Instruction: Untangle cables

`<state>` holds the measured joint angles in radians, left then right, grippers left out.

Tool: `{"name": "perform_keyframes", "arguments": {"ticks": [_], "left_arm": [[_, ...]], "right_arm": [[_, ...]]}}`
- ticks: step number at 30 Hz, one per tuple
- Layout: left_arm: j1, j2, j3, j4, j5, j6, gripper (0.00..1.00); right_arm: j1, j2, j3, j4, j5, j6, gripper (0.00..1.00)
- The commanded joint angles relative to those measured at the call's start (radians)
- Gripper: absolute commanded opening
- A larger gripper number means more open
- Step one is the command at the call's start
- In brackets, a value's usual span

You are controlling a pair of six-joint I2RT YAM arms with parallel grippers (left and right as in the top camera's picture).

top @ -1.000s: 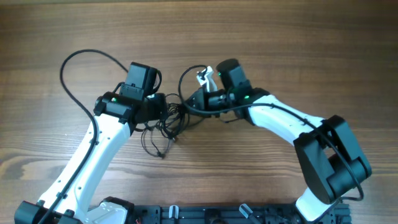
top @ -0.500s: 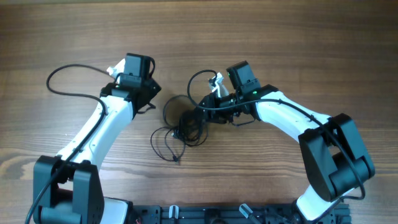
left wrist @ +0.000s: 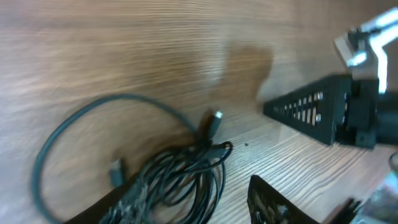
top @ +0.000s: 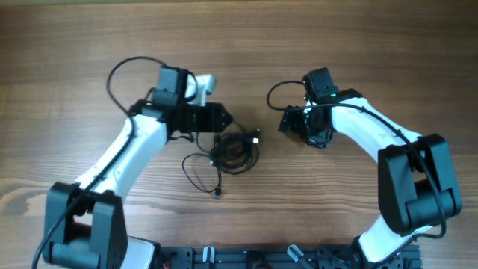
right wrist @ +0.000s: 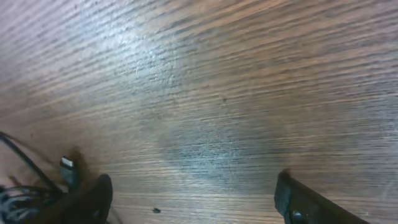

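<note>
Overhead: tangled bundle of thin black cables (top: 233,153) lies just past the tips of the left gripper (top: 222,119), jaws wide and empty, so left is nearer; right gripper (top: 291,123), also spread empty, sits well apart beyond it.

Tabletop (top: 358,45): brown wood, grain running left to right, darker streaks at far left. Soft light glare on wood in right wrist view. Black bar (top: 246,258) with clips along near edge, centre.

Cables (top: 230,155) on table (top: 351,45), beside left hand (top: 222,119); right hand (top: 288,123) farther right.
</note>
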<state>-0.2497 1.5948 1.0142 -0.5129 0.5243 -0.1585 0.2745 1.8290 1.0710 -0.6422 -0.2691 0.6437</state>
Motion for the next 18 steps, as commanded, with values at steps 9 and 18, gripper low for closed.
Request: {"name": "perform_keyframes", "arguments": {"ticks": [9, 18], "left_arm": [[-0.145, 0.154, -0.003, 0.041, -0.373, 0.375, 0.38], [-0.146, 0.157, -0.003, 0.042, -0.305, 0.438, 0.52]], "right_arm": [[-0.016, 0.017, 0.002, 0.001, -0.133, 0.023, 0.86], [-0.016, 0.017, 0.002, 0.03, -0.132, 0.041, 0.9]]}}
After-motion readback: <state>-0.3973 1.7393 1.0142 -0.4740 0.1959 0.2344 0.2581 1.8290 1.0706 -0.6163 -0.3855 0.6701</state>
